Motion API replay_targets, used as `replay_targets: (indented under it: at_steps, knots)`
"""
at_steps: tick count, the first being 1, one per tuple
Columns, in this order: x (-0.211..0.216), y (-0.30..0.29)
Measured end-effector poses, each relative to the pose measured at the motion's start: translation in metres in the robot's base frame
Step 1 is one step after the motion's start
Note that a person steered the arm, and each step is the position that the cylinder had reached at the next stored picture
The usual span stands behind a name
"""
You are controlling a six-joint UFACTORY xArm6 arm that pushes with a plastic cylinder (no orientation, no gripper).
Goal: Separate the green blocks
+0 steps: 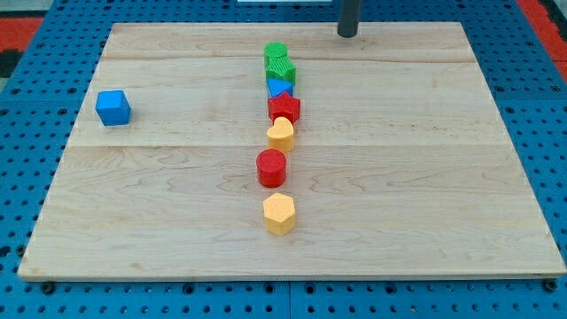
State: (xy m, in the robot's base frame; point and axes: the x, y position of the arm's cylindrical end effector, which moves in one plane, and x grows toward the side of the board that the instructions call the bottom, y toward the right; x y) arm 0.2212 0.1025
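Two green blocks stand touching at the top of a column near the board's middle: one green block at the view's top and a second green block just below it. My tip is at the view's top, to the right of the green blocks and well apart from them. Below the green blocks in the same column come a blue triangular block, a red block, a yellow heart block, a red cylinder and a yellow hexagonal block.
A blue cube sits alone at the view's left. The wooden board lies on a blue pegboard table; red shows at the top corners.
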Motion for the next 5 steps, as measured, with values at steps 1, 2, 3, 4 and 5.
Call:
replay_targets:
  at_steps: [1, 2, 3, 4, 5]
  knots:
    - [0.013, -0.013]
    - [0.050, -0.051]
    - [0.049, -0.124]
    - [0.029, -0.134]
    - [0.016, -0.138]
